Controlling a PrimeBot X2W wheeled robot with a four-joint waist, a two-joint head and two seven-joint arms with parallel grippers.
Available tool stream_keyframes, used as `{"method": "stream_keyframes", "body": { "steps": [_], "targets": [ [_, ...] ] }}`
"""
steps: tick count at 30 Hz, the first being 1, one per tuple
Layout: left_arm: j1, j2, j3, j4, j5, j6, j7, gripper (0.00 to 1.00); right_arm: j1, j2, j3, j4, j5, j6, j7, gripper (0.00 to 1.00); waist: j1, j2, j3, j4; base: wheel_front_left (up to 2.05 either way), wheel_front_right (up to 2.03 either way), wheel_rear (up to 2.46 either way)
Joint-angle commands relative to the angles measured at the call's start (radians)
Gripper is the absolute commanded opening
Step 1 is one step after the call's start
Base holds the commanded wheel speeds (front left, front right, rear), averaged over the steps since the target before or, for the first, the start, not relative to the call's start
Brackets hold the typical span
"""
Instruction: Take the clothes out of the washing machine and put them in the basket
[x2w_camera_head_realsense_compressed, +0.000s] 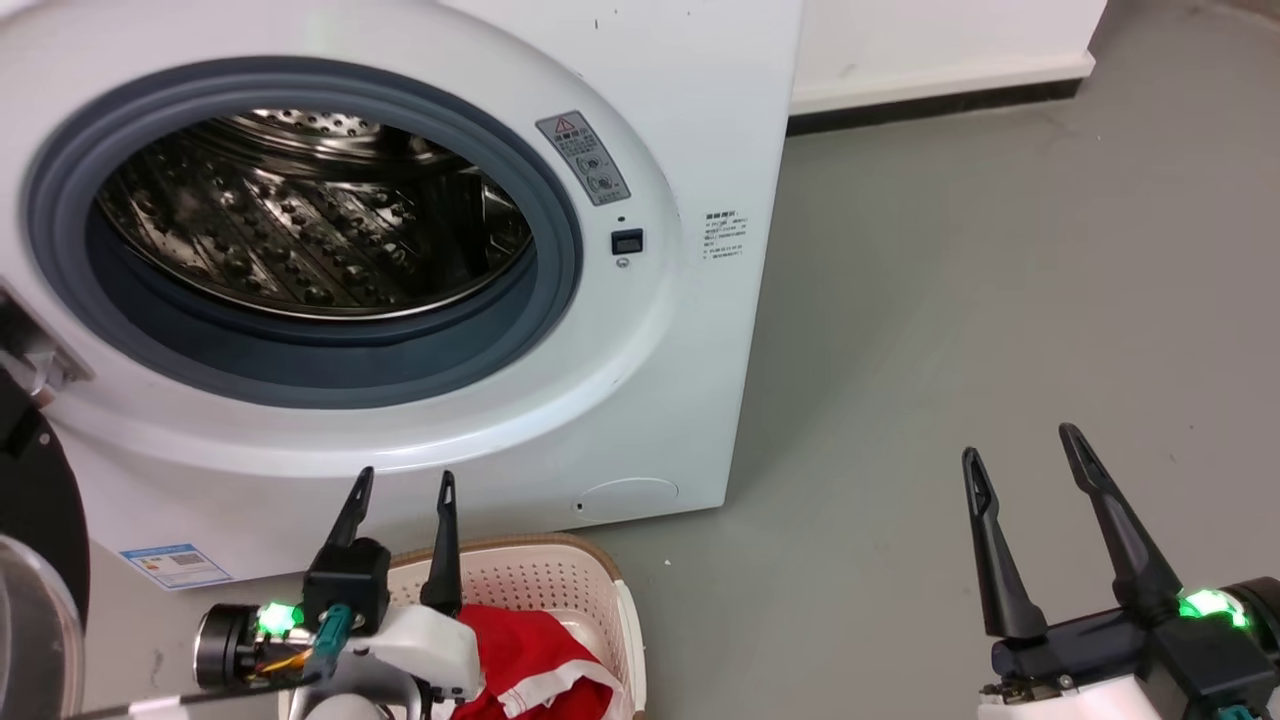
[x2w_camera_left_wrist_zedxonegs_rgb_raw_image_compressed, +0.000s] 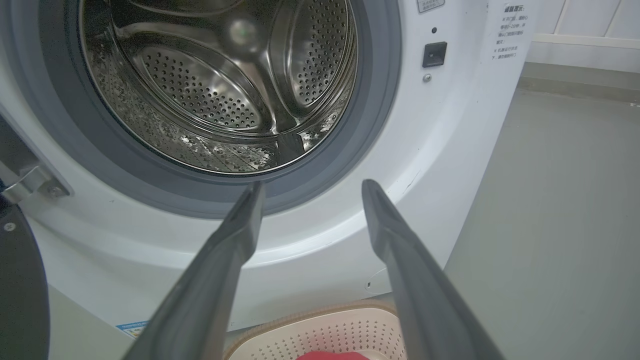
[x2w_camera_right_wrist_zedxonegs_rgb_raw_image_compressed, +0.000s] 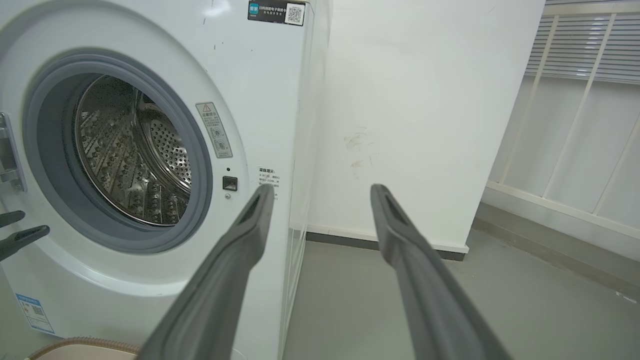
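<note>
Red clothes (x2w_camera_head_realsense_compressed: 530, 650) lie in the basket (x2w_camera_head_realsense_compressed: 560, 578) before the washer (x2w_camera_head_realsense_compressed: 650, 330). Above it gapes the left pincer (x2w_camera_head_realsense_compressed: 406, 473); the right pincer (x2w_camera_head_realsense_compressed: 1018, 440) gapes over floor (x2w_camera_head_realsense_compressed: 950, 300).

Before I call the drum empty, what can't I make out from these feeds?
Drum front floor: head view, hidden behind the lower lip of the grey seal.
Basket interior: head view, covered by the left gripper, cut by the bottom edge.
Clothes count: same cause.
Warning sticker text: too small.

White washing machine (x2w_camera_head_realsense_compressed: 690, 150), grey-rimmed; red clothes (x2w_camera_head_realsense_compressed: 520, 640); cream perforated basket (x2w_camera_head_realsense_compressed: 560, 585)
</note>
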Motion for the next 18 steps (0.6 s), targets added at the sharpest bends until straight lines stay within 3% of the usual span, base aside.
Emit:
{"method": "stream_keyframes", "body": {
  "steps": [1,6,18],
  "targets": [
    [0.04,-0.016,0.034,-0.048,0.022,0.01,-0.002,1.0,0.017,0.0,-0.005,0.002,0.005,0.0,-0.002,1.0,0.0002,0.0,-0.017,0.011,0.0,0.0,0.0],
    [0.122,-0.058,0.122,-0.166,0.078,0.021,-0.002,1.0,0.037,0.0,-0.016,0.009,0.028,0.0,-0.002,1.0,0.0002,0.0,-0.043,0.025,0.0,0.0,0.0],
    [0.258,-0.157,0.263,-0.31,0.181,-0.023,-0.002,1.0,0.062,0.0,-0.039,0.046,0.057,0.0,-0.002,1.0,0.0002,0.0,-0.071,0.051,0.0,0.0,0.0]
  ]
}}
